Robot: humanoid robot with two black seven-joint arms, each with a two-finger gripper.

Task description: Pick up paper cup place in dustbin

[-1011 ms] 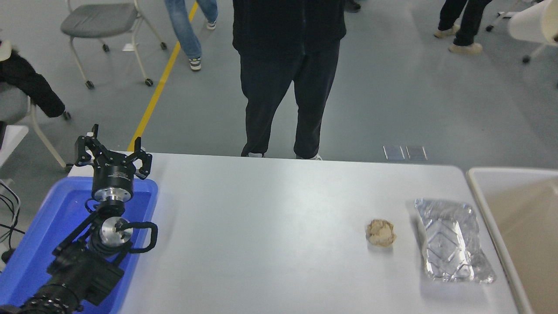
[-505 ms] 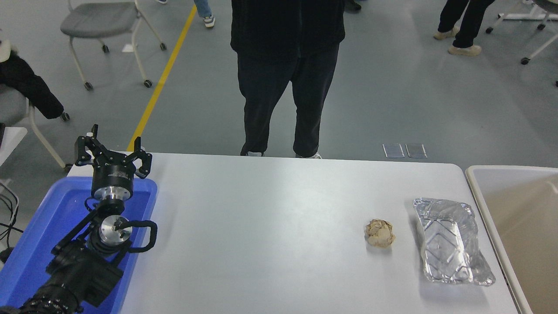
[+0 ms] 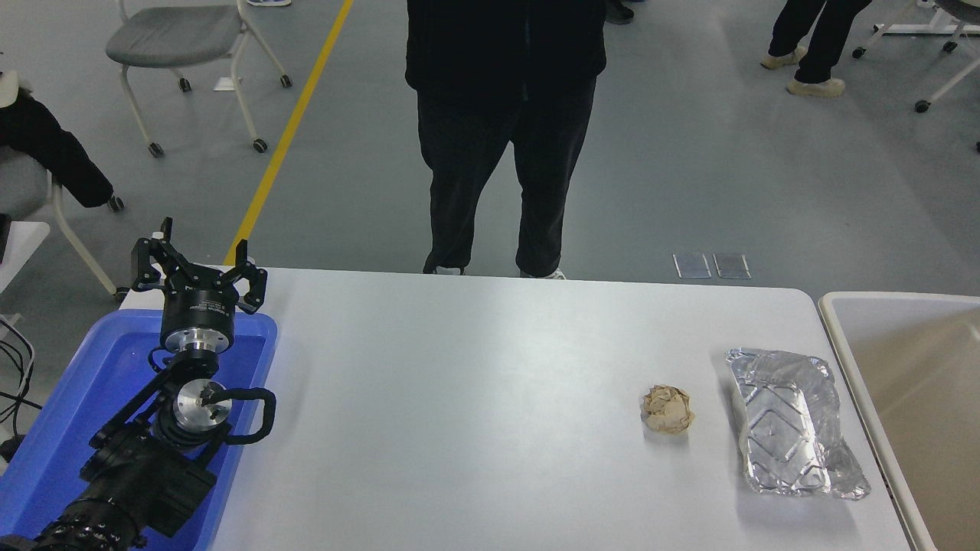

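Head view, landmark: the white table [image 3: 475,398].
Left gripper [image 3: 197,269]: parked over the blue tray [image 3: 53,428] at the table's left end, fingers spread, holding nothing.
Right gripper: not visible.
Paper cup: not seen on the table or anywhere else in view; its whereabouts could not be told.
Dustbin [image 3: 834,306]: stood off the table's right end, only partly in view; the visible inside showed no cup.
Other items: a paper ball [image 3: 668,409] and a foil tray [image 3: 788,432] lay near the table's right end, just apart.
Bystander: a person [image 3: 501,130] stood at the table's far side.
Progress: the cup was likely already picked, and its release into the bin remained to do.
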